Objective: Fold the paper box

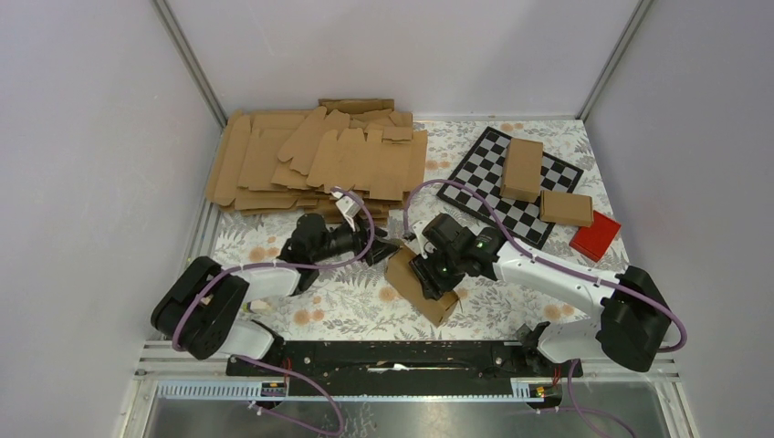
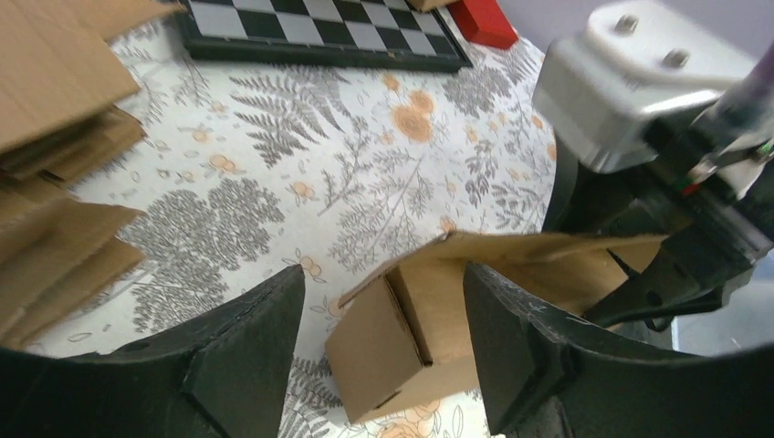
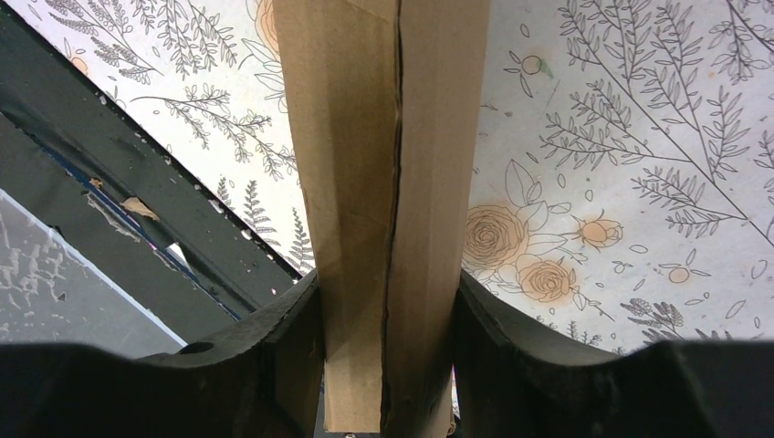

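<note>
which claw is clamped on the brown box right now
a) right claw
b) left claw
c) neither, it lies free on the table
a: in the right wrist view the paper box is pinched between both fingers of the right claw, while the left wrist view shows the left claw open, with a gap beside the box's end.

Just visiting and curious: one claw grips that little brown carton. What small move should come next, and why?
Probably the left claw should ease forward and push the lifted flap shut: the right claw pinches the paper box, and the left's fingers stand open facing that end.
</note>
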